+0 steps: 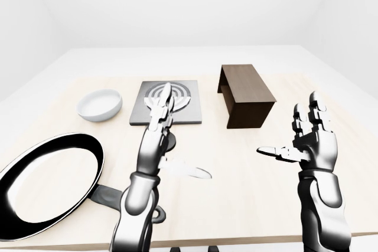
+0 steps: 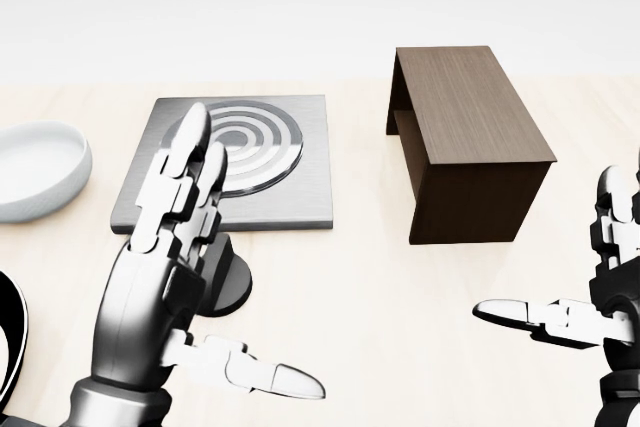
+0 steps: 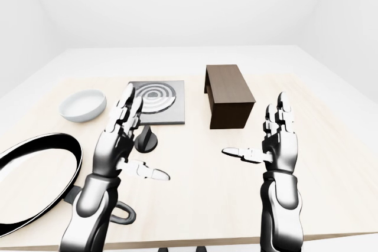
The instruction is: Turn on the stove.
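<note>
The stove [image 2: 300,182] is a flat silver plate with concentric rings, lying on the pale wooden table in the upper left of the head view. Just below its lower edge a small black round knob [image 2: 236,283] stands on the table, partly hidden by my left hand. My left hand [image 2: 250,257] is raised above the table and open, its fingers [image 2: 185,162] spread upward across the stove's left part and its thumb pointing right. My right hand [image 2: 550,257] hovers open at the right edge, holding nothing.
A dark brown wooden box [image 2: 470,127] stands right of the stove. A white bowl [image 2: 35,167] sits left of it. A large black frying pan [image 1: 47,175] lies at the lower left of the left-eye view, its handle near my left arm.
</note>
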{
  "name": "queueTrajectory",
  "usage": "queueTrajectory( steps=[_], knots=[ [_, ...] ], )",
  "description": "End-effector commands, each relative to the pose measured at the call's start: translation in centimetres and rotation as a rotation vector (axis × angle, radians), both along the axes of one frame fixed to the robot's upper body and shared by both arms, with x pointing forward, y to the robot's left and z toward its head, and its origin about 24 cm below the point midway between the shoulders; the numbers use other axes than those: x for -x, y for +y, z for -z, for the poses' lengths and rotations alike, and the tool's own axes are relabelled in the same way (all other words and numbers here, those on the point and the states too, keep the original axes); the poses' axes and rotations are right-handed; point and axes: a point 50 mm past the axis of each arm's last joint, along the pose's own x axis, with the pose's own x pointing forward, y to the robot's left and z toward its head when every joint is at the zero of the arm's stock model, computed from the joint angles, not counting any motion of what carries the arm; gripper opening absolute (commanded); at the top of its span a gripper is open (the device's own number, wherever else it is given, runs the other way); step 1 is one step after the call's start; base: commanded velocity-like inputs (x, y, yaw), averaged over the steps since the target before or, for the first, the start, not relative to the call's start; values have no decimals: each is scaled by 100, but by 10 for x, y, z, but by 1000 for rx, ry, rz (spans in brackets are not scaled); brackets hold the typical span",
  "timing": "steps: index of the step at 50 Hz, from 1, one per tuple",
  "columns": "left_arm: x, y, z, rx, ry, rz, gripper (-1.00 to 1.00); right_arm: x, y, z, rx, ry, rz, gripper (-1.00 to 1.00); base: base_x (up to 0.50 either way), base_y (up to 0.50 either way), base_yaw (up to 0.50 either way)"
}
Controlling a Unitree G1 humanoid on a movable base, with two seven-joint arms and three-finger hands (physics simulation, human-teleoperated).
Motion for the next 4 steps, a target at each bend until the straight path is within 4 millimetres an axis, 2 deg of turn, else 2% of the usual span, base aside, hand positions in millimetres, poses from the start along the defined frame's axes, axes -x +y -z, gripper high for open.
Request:
queueTrajectory(
  steps=[1, 4],
  knots=[
    [5, 1, -2, 7, -7, -2, 100, 0, 0, 1, -1, 3, 0, 100, 0, 0, 0],
    [5, 2, -2, 8, -9, -3, 100, 0, 0, 1, -1, 4, 1, 100, 0, 0, 0]
  ],
)
